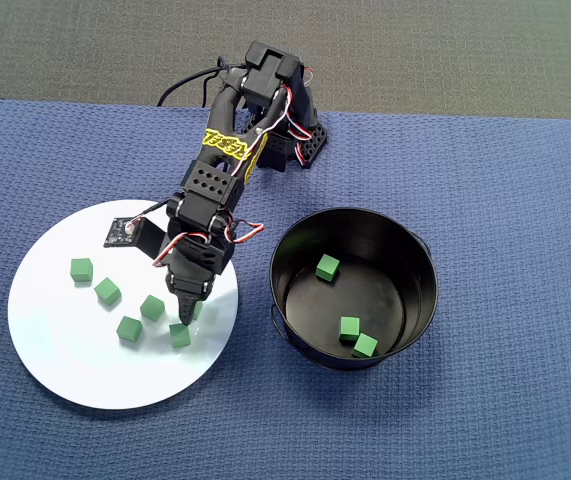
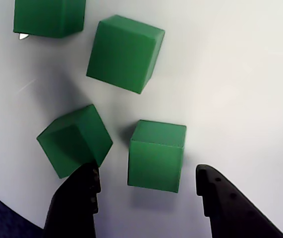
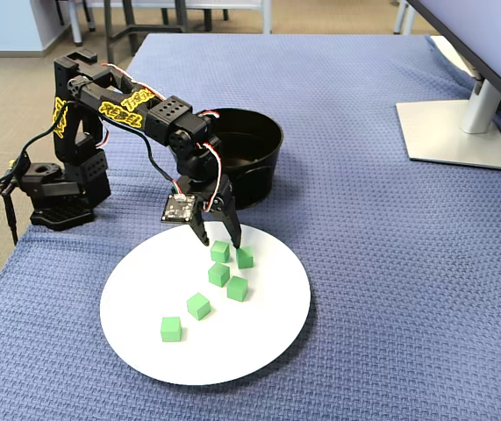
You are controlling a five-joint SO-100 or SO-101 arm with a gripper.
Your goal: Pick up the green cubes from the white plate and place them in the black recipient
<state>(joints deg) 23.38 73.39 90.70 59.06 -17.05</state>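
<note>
So the whole thing sits on a blue textured cloth (image 3: 390, 289) covering the table, with a monitor stand (image 3: 456, 132) off at the right edge of the fixed view. Biggest task item is the white plate (image 1: 65, 350), and just beside it, not quite touching from above, is the black recipient (image 1: 420, 290). The arm (image 1: 227, 150) reaches down over the plate's right side in the overhead view. The gripper (image 2: 148, 186) hangs low over the plate with its claw partly open, straddling one of the green cubes (image 2: 156, 154), which sits between the two fingertips with nothing pinched. Six cubes are on the plate in the fixed view, bunched near the claw, and three more lie on the bottom of the pot (image 1: 328, 267).
</note>
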